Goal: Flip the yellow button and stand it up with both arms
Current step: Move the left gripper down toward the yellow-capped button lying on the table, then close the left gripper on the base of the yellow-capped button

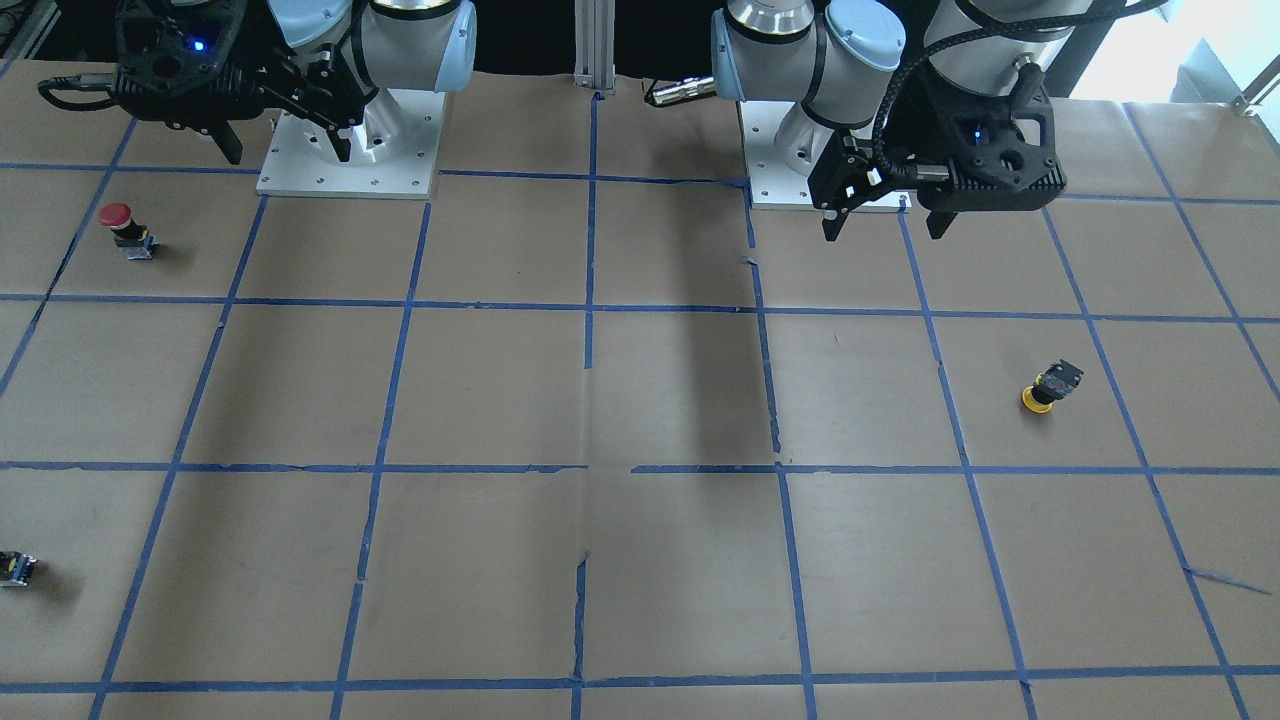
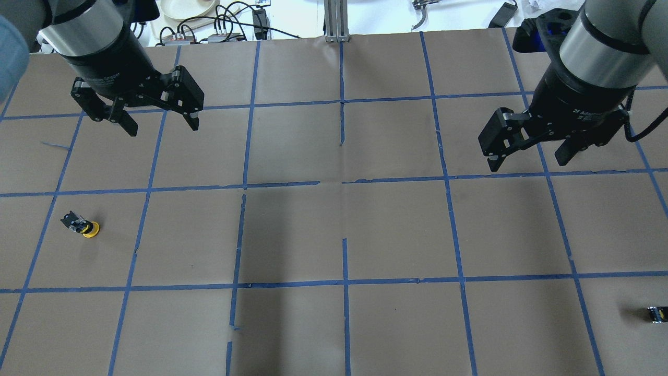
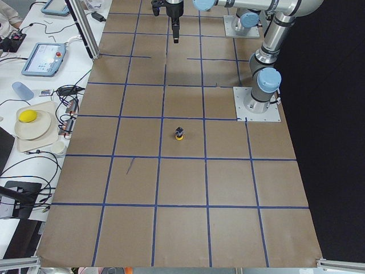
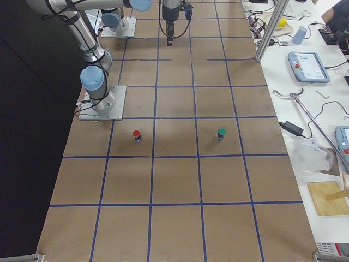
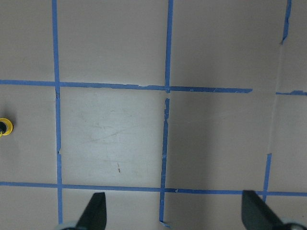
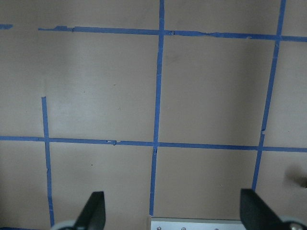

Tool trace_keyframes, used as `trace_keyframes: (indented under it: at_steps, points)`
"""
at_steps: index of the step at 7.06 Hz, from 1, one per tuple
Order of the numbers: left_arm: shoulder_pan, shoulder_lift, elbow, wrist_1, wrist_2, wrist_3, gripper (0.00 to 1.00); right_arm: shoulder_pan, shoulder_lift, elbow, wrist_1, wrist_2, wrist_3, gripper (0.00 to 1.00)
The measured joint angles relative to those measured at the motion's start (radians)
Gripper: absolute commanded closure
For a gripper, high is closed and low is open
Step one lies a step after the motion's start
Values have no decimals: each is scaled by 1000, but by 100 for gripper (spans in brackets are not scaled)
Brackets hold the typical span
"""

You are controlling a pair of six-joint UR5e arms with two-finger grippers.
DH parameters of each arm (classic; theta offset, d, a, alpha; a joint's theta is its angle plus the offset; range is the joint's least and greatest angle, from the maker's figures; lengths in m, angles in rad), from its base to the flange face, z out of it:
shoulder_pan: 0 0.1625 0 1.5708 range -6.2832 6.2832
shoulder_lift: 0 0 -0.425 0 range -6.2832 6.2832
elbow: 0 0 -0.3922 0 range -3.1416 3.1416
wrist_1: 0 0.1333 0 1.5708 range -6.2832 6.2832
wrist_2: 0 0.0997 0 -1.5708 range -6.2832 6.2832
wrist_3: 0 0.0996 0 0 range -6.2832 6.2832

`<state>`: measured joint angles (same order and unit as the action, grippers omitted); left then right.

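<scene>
Pincers are both spread apart, gripping nothing: left pincer (image 2: 163, 125) and right pincer (image 2: 527, 163) hover high over the tabletop (image 2: 396, 230). The button (image 2: 83, 225) sits cap-down on the robot's left, so I guess the left one grabs first.

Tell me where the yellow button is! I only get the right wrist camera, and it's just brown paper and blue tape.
Observer: On the robot's left side. The yellow button seems to rest cap down on the paper, block up.
Operator: Is a gripper holding it?
Observer: No. The left gripper hangs open above the table, apart from it.
Operator: Any other buttons?
Observer: A red-capped button stands on the robot's right side.
</scene>
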<state>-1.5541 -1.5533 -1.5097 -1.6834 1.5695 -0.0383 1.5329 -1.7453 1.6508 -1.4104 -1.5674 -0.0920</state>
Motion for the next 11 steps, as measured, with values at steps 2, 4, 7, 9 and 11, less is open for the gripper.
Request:
trace_keyframes:
  at_steps: [2, 4, 7, 9, 11]
  points:
    - [7, -3, 8, -8, 0, 4, 1, 0, 1, 0, -4, 0, -1, 0]
    - [58, -13, -11, -8, 8, 84, 1, 0, 1, 0, 1, 0, -2, 0]
    - [260, -31, -102, 28, 11, 416, 1, -1, 1, 0, 2, -1, -1, 0]
    - [403, -65, -225, 205, 15, 662, 1, -2, 0, 0, 2, -3, 1, 0]
    - [504, -120, -323, 412, 33, 899, 1, -2, 0, 1, 3, -1, 1, 0]
